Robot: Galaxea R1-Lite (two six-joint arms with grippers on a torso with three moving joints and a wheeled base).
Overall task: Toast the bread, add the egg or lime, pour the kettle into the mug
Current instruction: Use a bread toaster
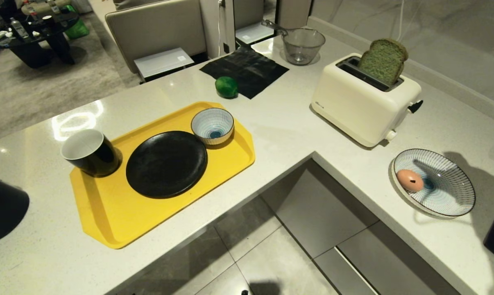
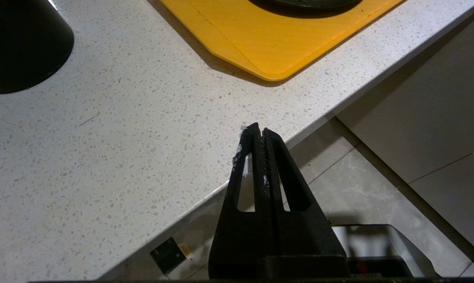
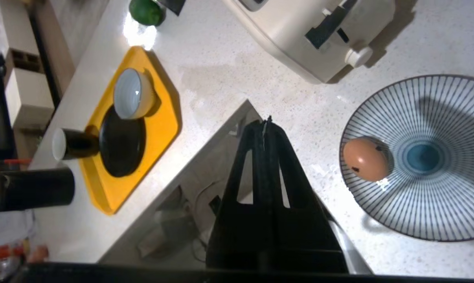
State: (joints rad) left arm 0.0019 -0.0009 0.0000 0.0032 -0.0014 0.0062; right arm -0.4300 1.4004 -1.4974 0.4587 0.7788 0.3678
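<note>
Counter (image 1: 288,131): egg (image 1: 409,180) in striped plate (image 1: 456,200).

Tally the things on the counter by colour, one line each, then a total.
Black: 4 (mug, plate, kettle, mat)
Green: 2 (lime, bread)
Blue-striped: 2 (small bowl, wide dish)
Yellow: 1 (tray)
Cream: 1 (toaster)
Pinkish: 1 (egg)
Clear: 1 (glass bowl)
Total: 12

1. We see an L-shaped white speckled countertop (image 1: 279,135) filling most of the frame.
2. At the bottom centre we see grey floor tiles (image 1: 263,262) and grey cabinet fronts (image 1: 316,209).
3. In the upper left we see a grey carpet (image 1: 34,90) with a dark coffee table (image 1: 34,41).
4. At top centre stands a beige chair (image 1: 157,28).
5. A marbled wall (image 1: 447,37) fills the upper right.
</note>
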